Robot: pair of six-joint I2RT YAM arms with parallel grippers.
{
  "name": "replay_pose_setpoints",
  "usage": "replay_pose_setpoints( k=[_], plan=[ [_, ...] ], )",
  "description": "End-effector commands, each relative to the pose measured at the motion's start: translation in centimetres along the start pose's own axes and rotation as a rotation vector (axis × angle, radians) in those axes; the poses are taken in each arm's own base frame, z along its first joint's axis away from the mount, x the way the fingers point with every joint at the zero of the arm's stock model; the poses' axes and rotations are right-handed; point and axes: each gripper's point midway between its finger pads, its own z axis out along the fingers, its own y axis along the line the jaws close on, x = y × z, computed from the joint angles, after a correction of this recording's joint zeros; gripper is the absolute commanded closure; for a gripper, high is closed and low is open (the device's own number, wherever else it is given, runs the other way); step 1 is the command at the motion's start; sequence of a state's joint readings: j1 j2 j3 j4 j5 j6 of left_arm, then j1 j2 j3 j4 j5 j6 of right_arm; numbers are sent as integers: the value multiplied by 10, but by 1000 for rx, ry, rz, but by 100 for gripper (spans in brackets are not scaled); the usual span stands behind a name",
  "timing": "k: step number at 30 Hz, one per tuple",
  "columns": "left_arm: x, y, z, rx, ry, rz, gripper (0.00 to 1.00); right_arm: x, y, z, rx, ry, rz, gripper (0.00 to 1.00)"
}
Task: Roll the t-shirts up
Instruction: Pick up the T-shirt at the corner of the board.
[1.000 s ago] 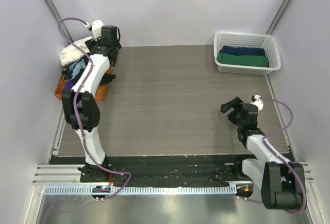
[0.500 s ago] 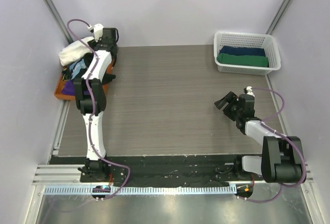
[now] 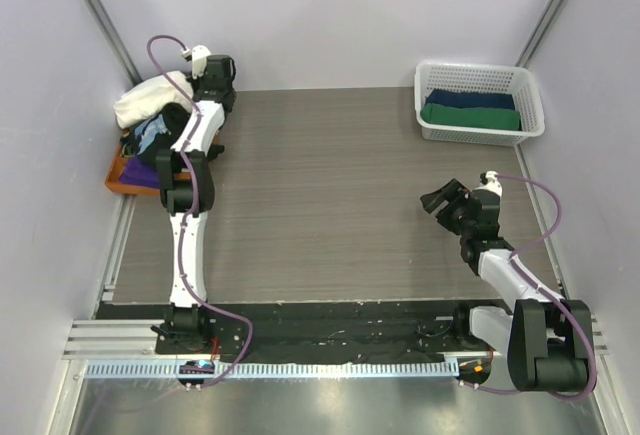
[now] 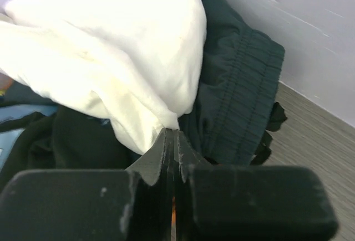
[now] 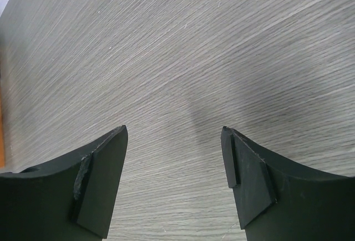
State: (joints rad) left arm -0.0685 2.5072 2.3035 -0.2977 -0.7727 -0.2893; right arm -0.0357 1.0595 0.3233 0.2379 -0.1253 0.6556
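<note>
The t-shirts lie in a heap at the table's far left: a cream-white one [image 3: 143, 105] on top, black [image 3: 168, 119] and purple [image 3: 138, 169] ones under it. In the left wrist view the cream-white shirt [image 4: 111, 47] bulges beside a dark one with a gathered band [image 4: 238, 97]. My left gripper [image 3: 192, 103] [image 4: 172, 132] reaches into the heap, shut, and the white shirt's lower edge runs down into its fingertips. My right gripper [image 3: 441, 198] [image 5: 175, 136] hovers open over bare table at the right, holding nothing.
An orange tray [image 3: 113, 179] sits under the heap by the left wall. A white lattice basket [image 3: 532, 107] at the back right holds dark blue [image 3: 468, 98] and green [image 3: 470, 117] folded cloth. Pale grey walls close in on three sides.
My left arm has stretched further toward the heap and its gripper has gone from wide open to shut at the white shirt's edge. The right gripper shifted slightly and stays open.
</note>
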Motion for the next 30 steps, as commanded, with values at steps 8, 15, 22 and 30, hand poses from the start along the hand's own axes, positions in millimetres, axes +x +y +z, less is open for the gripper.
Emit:
replay_pose_setpoints(
  k=[8,15,22,30],
  plan=[
    [-83,29,-49,-82,-235,-87,100,-16,5,-6,-14,-82,-28,24],
    [-80,36,-47,-126,-228,-8,62,-14,4,-7,-11,-78,-32,24],
    [-52,37,-17,-132,-140,56,43,-12,8,-11,-45,-82,-40,14],
    [-38,34,15,-109,-111,26,38,-16,9,-13,-50,-100,-45,14]
  ],
)
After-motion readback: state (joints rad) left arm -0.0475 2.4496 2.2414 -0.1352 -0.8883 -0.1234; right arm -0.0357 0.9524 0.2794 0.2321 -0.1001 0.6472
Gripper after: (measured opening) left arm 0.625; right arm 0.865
